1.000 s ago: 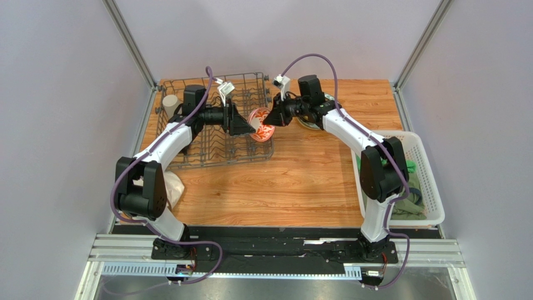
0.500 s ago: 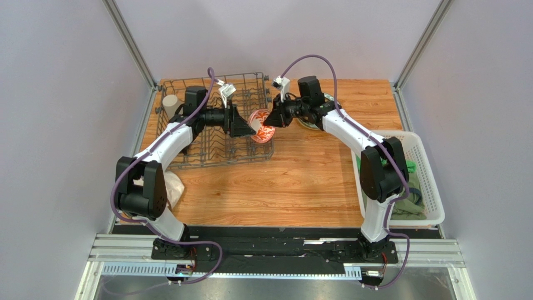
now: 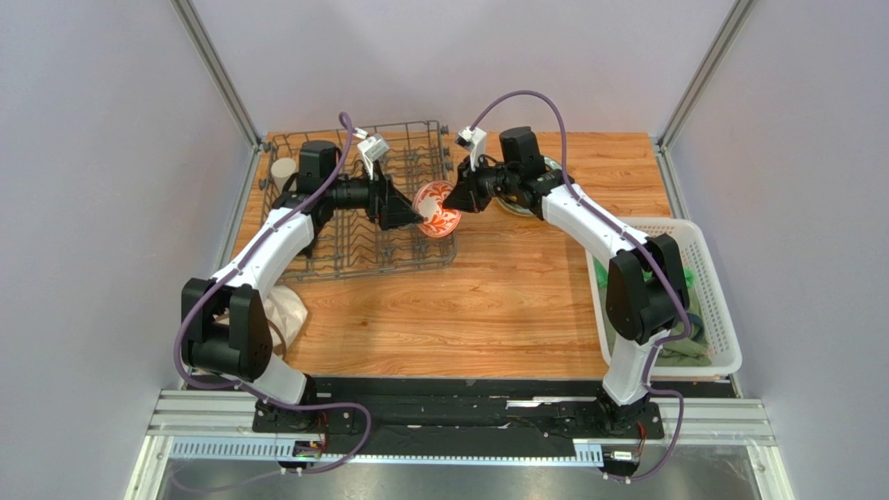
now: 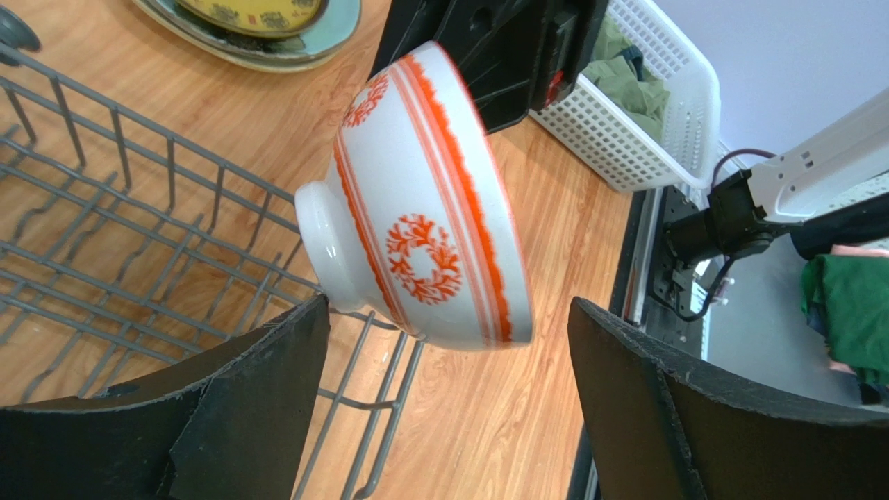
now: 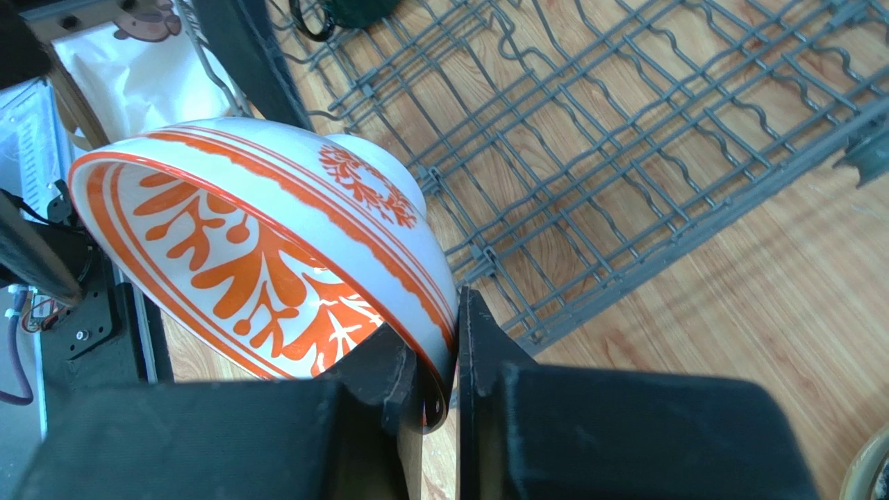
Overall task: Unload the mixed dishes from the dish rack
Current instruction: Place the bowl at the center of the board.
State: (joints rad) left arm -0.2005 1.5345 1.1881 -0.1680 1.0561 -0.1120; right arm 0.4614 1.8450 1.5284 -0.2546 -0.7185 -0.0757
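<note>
Right pincer point(image 3: 456, 200) is pinching the rim of the small red-and-white bowl point(image 3: 436, 206), one finger inside and one outside, which shows pretty clearly on its own wrist cam. Left pincer point(image 3: 423, 214) is spread wide, and the bowl's foot side sits in the gap between its fingers point(image 4: 261, 417). Can't tell if either finger actually touches it. Bowl is tipped on its side, up off the wood, over the right-hand edge of the dish rack point(image 3: 344, 260). Going from the near side back: a white slotted basket point(image 3: 723, 313) with green cloths point(image 4: 626, 83) in it hugs the right edge of the bench. The grey rack fills the far-left corner. Behind the right pincer, toward the far edge, the yellow-and-dark patterned plate point(image 4: 256, 13) lies on the pale green flowered plate point(image 4: 329, 31), both flat on the bench outside the rack. Beige handleless cup point(image 3: 283, 170) is at the rack's far-left end.
</note>
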